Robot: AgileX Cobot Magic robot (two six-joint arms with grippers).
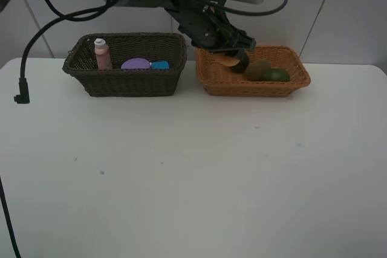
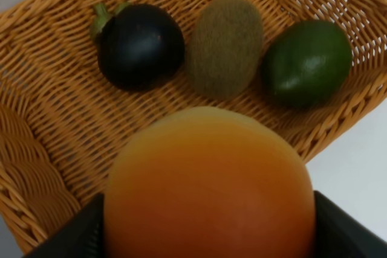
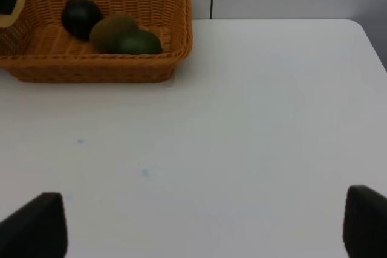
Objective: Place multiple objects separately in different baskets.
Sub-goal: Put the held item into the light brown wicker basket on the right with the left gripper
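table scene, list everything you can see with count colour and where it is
dark basket: 1, dark brown, left on the table
light basket: 1, light orange, right of the dark one
bottle: 1, pink with white cap, upright in dark basket
jar lid: 1, purple, in dark basket
eraser: 1, blue, in dark basket beside the lid
mangosteen: 1, dark, in light basket
kiwi: 1, brown, in light basket
lime: 1, green, in light basket
round fruit: 1, orange-red, held over light basket
table: 1, white
left gripper: 1, black, closed on the round fruit
right gripper: 1, black, open over the table
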